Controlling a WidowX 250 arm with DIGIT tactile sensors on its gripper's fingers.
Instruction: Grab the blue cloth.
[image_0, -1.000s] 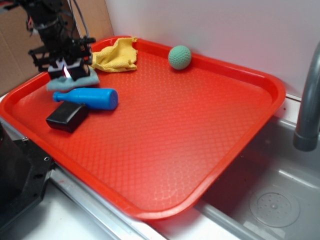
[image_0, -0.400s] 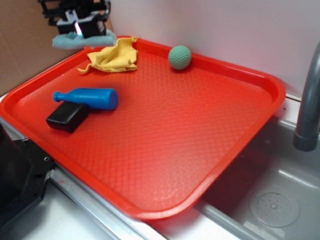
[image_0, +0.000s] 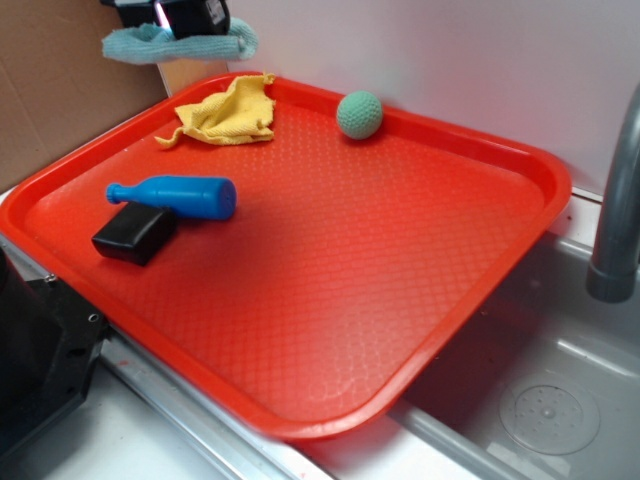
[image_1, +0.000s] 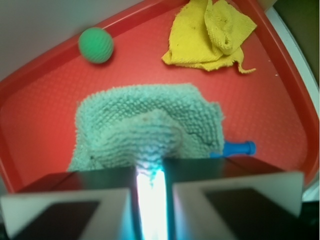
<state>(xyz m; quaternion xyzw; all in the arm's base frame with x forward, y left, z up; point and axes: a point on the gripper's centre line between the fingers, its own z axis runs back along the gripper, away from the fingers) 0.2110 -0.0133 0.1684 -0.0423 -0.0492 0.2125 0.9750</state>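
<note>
The blue cloth (image_0: 180, 43) is a pale blue-grey terry rag, soft and nubbly, and in my wrist view (image_1: 147, 127) it spreads out below me in a rough square with its middle drawn up into a peak. It hangs clear of the red tray (image_0: 400, 290), above the tray's far left corner, nearly flat with its right end curling up in the exterior view.

My fingers (image_1: 150, 200) are pinched together on that gathered peak — only a narrow bright slit shows between the two pads, with cloth caught in it. I am raised high, so that in the exterior view only the dark lower end of my fingers (image_0: 178, 18) shows at the top edge, with the rag draped under it. The rest of the arm is out of frame.

Below, the tray has a pebbled surface. On it lie a yellow cloth (image_0: 228, 110) crumpled near the far left corner, a green ball (image_0: 359, 114) against the far rim, a bright blue bottle-shaped toy (image_0: 178, 195) on its side, and a black block (image_0: 135, 233) touching it. The tray sits partly over a steel sink (image_0: 540, 400), with a grey faucet (image_0: 620, 200) at right, a white wall behind, and brown cardboard at left.
</note>
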